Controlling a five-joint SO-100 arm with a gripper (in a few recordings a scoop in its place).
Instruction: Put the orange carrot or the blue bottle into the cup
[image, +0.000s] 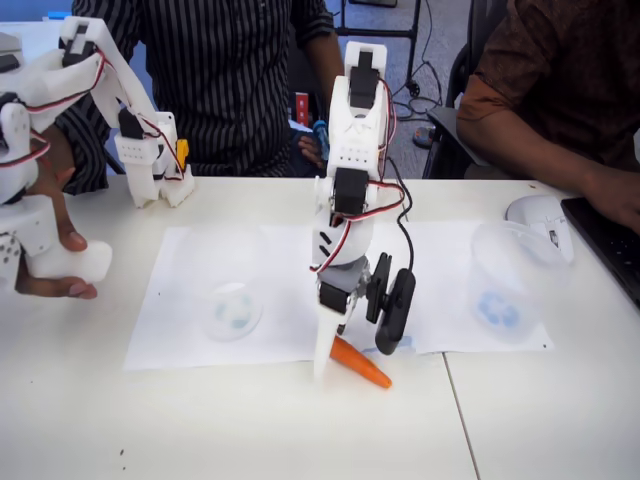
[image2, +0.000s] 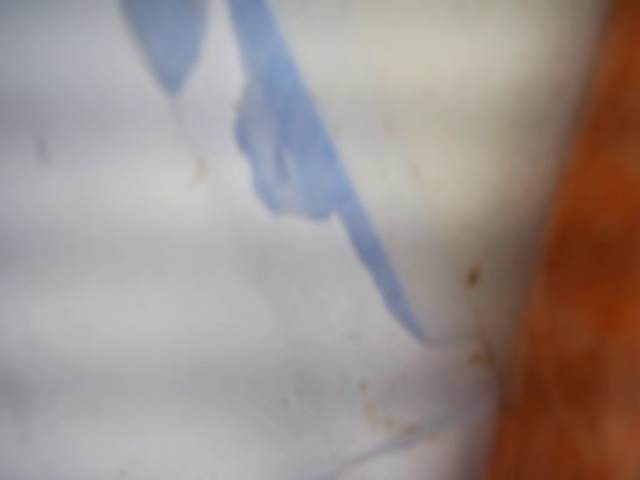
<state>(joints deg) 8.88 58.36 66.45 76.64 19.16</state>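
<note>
The orange carrot (image: 362, 363) lies on the table at the front edge of the white paper (image: 180, 300), its tip pointing right. My white gripper (image: 353, 362) points straight down over it and is open, with the white finger (image: 324, 350) touching the carrot's blunt end and the black wrist camera to the right. In the wrist view the carrot (image2: 580, 300) is a blurred orange band at the right edge. The cup (image: 230, 300), clear with a pale teal blotch at its base, stands on the paper to the left. A small blue thing (image: 321, 137) behind the arm may be the blue bottle; I cannot tell.
A second clear cup (image: 505, 285) with a blue symbol stands on the right sheet. A white mouse (image: 540, 215) and a dark keyboard edge (image: 610, 245) lie at the far right. Two people sit behind the table. Bare table lies in front.
</note>
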